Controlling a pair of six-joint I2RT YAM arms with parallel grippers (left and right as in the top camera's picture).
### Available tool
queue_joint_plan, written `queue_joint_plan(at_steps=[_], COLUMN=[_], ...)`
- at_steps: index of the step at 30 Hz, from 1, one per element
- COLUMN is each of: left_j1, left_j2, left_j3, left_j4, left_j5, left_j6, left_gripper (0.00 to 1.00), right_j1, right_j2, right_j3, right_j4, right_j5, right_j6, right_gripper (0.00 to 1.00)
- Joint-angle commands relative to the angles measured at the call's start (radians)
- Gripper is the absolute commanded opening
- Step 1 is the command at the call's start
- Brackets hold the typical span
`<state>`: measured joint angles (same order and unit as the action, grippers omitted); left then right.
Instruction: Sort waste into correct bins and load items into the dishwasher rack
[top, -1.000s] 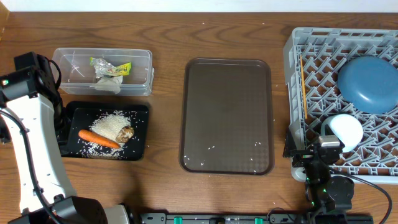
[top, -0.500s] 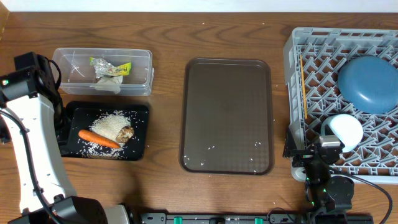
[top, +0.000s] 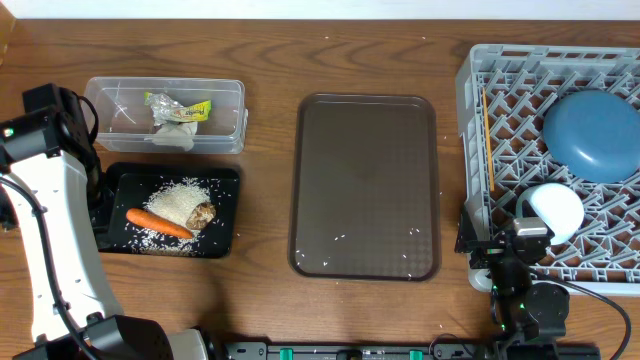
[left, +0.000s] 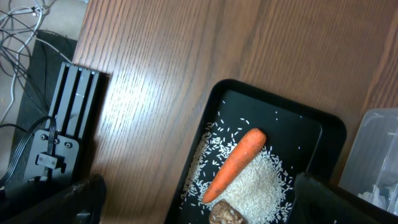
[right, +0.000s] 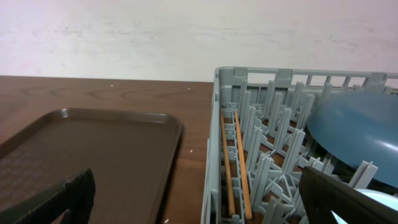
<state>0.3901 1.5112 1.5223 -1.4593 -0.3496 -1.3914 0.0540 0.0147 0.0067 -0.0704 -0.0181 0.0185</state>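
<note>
The black tray (top: 225, 180) holds an orange carrot (top: 158, 222), a pile of white rice (top: 176, 202) and a brown food lump (top: 203, 213); the carrot (left: 235, 164) also shows in the left wrist view. The clear tub (top: 232, 112) holds a green-yellow wrapper (top: 186, 107) and white tissue (top: 176, 133). The grey rack (top: 478, 70) holds the dark-blue plate (top: 592, 133), chopsticks (top: 488, 140) and a white bowl (top: 556, 210). My left gripper (left: 199, 205) is open above the black tray. My right gripper (right: 199, 199) is open and empty at the rack's front left corner.
A dark brown serving tray (top: 366, 185) with a few rice grains lies mid-table. Cables and a black bracket (left: 43, 137) are at the table's front edge. A pale wall stands behind the table.
</note>
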Motion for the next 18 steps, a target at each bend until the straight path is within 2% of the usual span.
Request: queue_joint_plan(at_steps=[1, 9, 12, 16, 18], left_j1=[0.004, 0.004, 0.004, 0.004, 0.004], left_j2=[0.005, 0.007, -0.003, -0.037, -0.064], left_j3=[-0.002, -0.002, -0.002, -0.002, -0.006], left_j4=[-0.005, -0.008, -0.021, -0.105, -0.137], left_j5=[-0.017, -0.017, -0.017, -0.016, -0.011], left_j6=[-0.013, -0.005, 0.035, 0.183, 0.198], left_gripper=[0.98, 0.98, 0.98, 0.98, 0.98], right_j1=[0.009, 0.009, 0.009, 0.009, 0.009], right_j2=[-0.01, -0.01, -0.01, -0.01, -0.01], right_j3=[-0.001, -0.001, -0.001, -0.001, -0.001], right_j4=[-0.005, -0.005, -0.005, -0.005, -0.005], right_j5=[0.007, 0.007, 0.007, 0.007, 0.007], right_j6=[0.018, 0.018, 0.018, 0.018, 0.018], right_gripper=[0.99, 0.99, 0.99, 0.99, 0.99])
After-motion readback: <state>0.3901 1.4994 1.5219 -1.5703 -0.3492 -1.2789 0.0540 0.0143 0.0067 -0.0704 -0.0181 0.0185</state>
